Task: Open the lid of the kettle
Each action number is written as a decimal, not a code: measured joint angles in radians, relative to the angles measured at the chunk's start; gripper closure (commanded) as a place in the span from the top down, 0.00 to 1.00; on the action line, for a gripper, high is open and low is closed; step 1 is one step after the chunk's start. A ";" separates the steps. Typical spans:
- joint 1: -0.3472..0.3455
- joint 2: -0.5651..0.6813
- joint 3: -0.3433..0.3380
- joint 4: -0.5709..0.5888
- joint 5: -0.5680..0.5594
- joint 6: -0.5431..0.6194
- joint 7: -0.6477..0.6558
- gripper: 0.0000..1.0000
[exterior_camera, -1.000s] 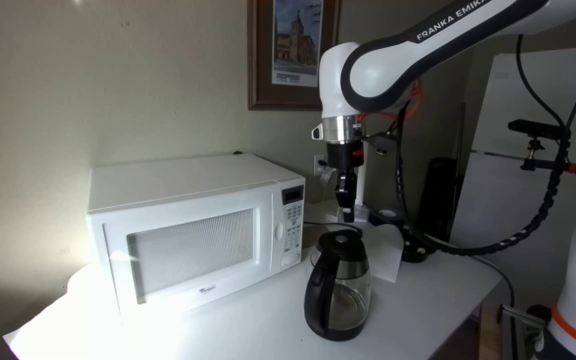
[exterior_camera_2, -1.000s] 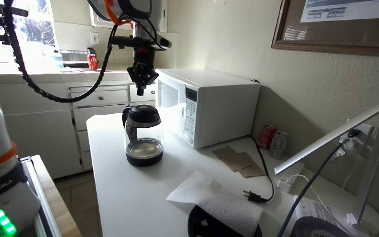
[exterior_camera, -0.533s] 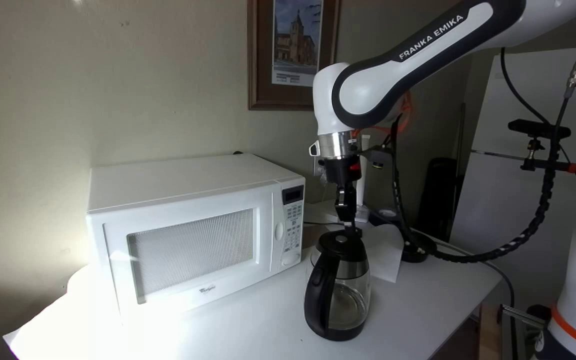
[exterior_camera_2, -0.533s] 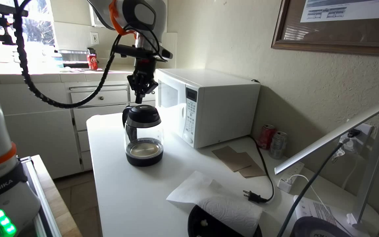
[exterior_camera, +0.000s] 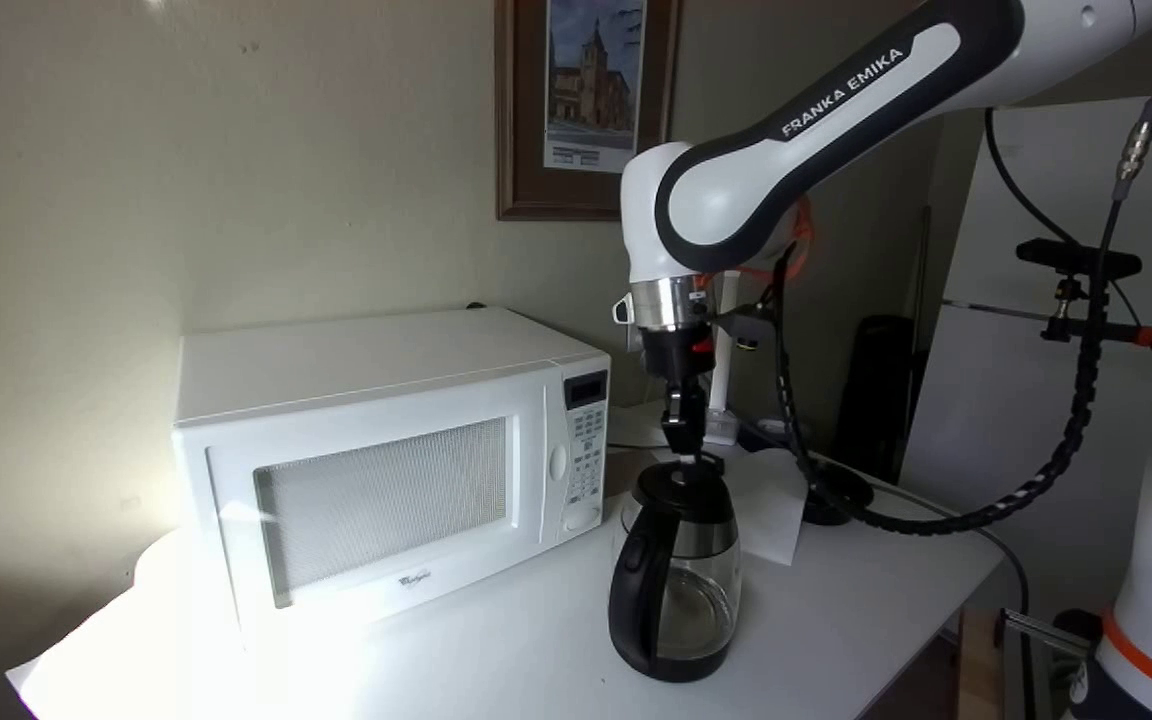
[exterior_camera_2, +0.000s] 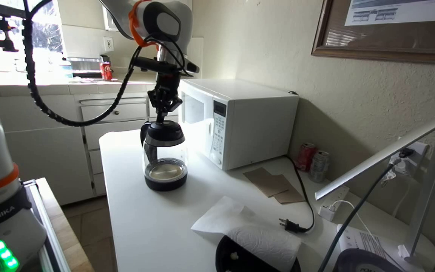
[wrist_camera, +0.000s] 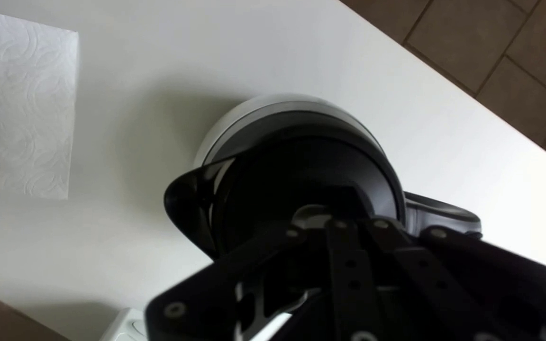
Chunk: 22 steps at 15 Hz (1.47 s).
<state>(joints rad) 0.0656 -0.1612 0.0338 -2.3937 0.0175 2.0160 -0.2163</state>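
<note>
While the tool [exterior_camera_2: 160, 119] hangs clenched, the lid [exterior_camera_2: 166, 131] of the kettle [exterior_camera_2: 165, 156] lies directly beneath its tips, contact unclear.

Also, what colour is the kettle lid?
Black. The kettle lid shows best in the wrist view, seen from above.

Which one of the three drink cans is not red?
The silver can on the white table; its neighbouring can and the distant can on the tiled counter are both red.
</note>
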 measured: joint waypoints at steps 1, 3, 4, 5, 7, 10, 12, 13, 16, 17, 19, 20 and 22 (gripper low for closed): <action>0.000 0.001 0.000 0.000 0.000 0.004 0.000 0.00; -0.001 0.001 -0.001 0.001 0.000 0.005 0.000 0.00; -0.001 0.001 -0.001 0.001 0.000 0.005 0.000 0.00; -0.002 0.001 -0.001 0.001 0.000 0.005 0.000 0.00; -0.004 0.001 -0.002 0.001 0.000 0.006 0.000 0.00; -0.004 0.002 -0.004 0.001 0.000 0.016 0.000 0.00; -0.004 0.003 -0.005 0.001 0.000 0.033 0.000 0.00; -0.004 0.005 -0.005 0.001 0.000 0.041 0.000 0.00; -0.004 0.006 -0.005 0.001 0.000 0.045 0.000 0.00; -0.004 0.006 -0.005 0.001 0.000 0.045 0.000 0.00; -0.004 0.007 -0.006 0.001 0.000 0.045 0.000 0.00; -0.004 0.007 -0.006 0.001 0.000 0.045 0.000 0.00; -0.004 0.008 -0.006 0.001 0.000 0.045 0.000 0.00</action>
<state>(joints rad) 0.0614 -0.1535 0.0281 -2.3925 0.0175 2.0606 -0.2163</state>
